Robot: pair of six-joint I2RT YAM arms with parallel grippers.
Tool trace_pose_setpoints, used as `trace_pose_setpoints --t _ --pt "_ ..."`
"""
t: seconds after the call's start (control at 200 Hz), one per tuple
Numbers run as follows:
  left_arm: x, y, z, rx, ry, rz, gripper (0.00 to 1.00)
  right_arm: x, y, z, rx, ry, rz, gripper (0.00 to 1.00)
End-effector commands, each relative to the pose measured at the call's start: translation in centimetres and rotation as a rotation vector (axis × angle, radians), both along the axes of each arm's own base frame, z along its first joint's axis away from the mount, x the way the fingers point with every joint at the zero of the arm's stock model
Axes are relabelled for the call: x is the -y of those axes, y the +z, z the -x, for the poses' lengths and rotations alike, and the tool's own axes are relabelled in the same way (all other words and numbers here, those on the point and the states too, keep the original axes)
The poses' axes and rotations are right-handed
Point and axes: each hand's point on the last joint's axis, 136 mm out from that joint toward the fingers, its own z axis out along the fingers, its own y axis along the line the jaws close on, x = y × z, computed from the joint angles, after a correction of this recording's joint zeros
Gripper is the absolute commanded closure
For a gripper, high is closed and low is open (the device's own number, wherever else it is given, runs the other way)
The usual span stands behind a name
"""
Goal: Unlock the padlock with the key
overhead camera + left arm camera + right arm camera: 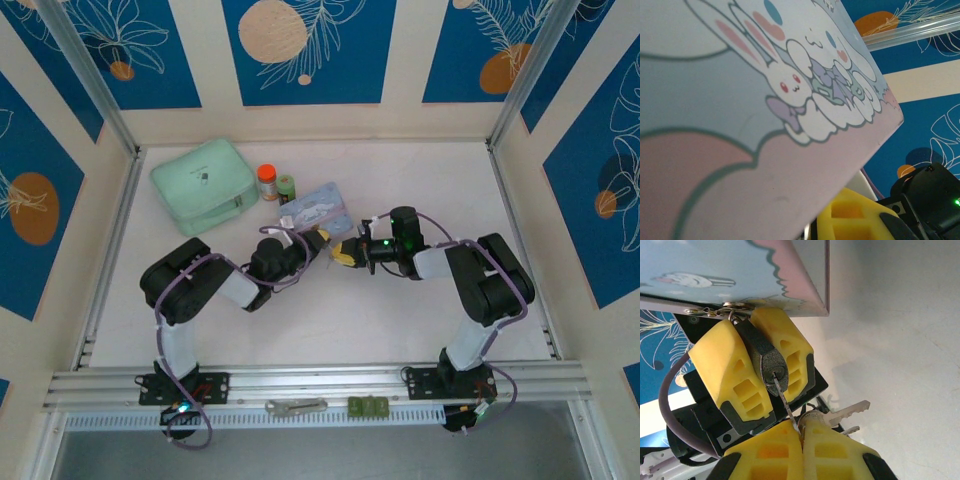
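- Fingers [765, 455] of my right gripper [801, 435] are pressed together on the head of the thin silvery metal key [782, 396].
- Just ahead of them, the key's blade sits in the keyhole of the small dark squarish padlock [767, 360].
- My left gripper [751, 332] clamps that padlock's body from both sides.
- Beyond it, the silvery shackle [732, 315] hooks onto the edge of the light-blue rectangular tin with cartoon rabbits [715, 270].
- Spare keys [850, 412] stick out beside my right fingertips.

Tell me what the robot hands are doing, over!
Left gripper shut on padlock. Right gripper shut on key, tip at keyhole. Padlock hangs on clasp of tin.
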Motion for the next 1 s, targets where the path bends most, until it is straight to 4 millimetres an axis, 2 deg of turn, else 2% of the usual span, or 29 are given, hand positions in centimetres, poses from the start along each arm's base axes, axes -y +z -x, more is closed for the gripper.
trace_pose_setpoints --t 0.0,0.195,0.365,0.615,0.755,0.87,0.99 --pt "7.2 6.3 10.5 0.154 -0.549 0.152 1.0 -0.9 3.7 -5.2 0.26 -0.123 -0.006 1.0" --pt "7.4 5.9 11.4 0.122 -0.582 0.155 1.0 -1.0 4.4 -5.1 0.458 -0.099 0.077 1.0" --pt "7.5 5.7 11.3 0.104 -0.587 0.146 1.0 -1.3 4.8 -4.4 0.596 -0.047 0.197 1.0" --pt "8.6 5.7 12.2 0.102 -0.642 0.094 1.0 -0.7 5.3 -5.6 0.605 -0.073 0.23 1.0" --pt "8.0 5.1 12.5 0.09 -0.636 0.062 1.0 0.5 5.6 -6.5 0.588 -0.094 0.213 1.0" --pt "7.7 4.1 12.3 0.08 -0.622 0.007 1.0 1.4 5.7 -6.4 0.572 -0.1 0.207 1.0" --pt "7.6 3.9 11.9 0.083 -0.618 -0.012 1.0 1.7 5.6 -6.2 0.551 -0.097 0.201 1.0"
